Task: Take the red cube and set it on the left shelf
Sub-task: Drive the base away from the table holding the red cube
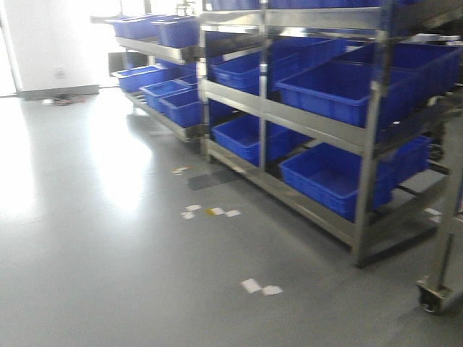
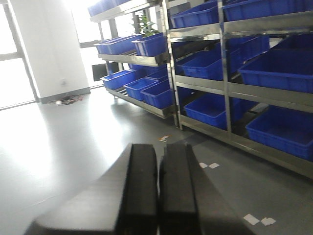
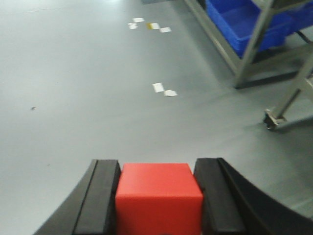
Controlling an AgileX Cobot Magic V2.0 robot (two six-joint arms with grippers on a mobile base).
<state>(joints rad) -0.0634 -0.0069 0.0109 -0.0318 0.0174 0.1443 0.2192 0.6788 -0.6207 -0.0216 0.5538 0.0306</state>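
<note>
The red cube [image 3: 159, 196] sits between the black fingers of my right gripper [image 3: 157, 169], which is shut on it and holds it above the grey floor. My left gripper [image 2: 159, 161] is shut and empty, its two black fingers pressed together, pointing toward the shelves. Metal shelf racks with blue bins stand ahead: one farther rack at the left [image 1: 163, 108] and a nearer rack at the right [image 1: 318, 123]. Neither gripper shows in the front view.
Blue bins [image 1: 340, 177] fill the rack levels. White paper scraps [image 1: 260, 287] lie on the grey floor. A castor wheel of a metal frame [image 1: 432, 298] stands at the lower right, also in the right wrist view [image 3: 270, 121]. A white wall [image 1: 51, 43] is at back left.
</note>
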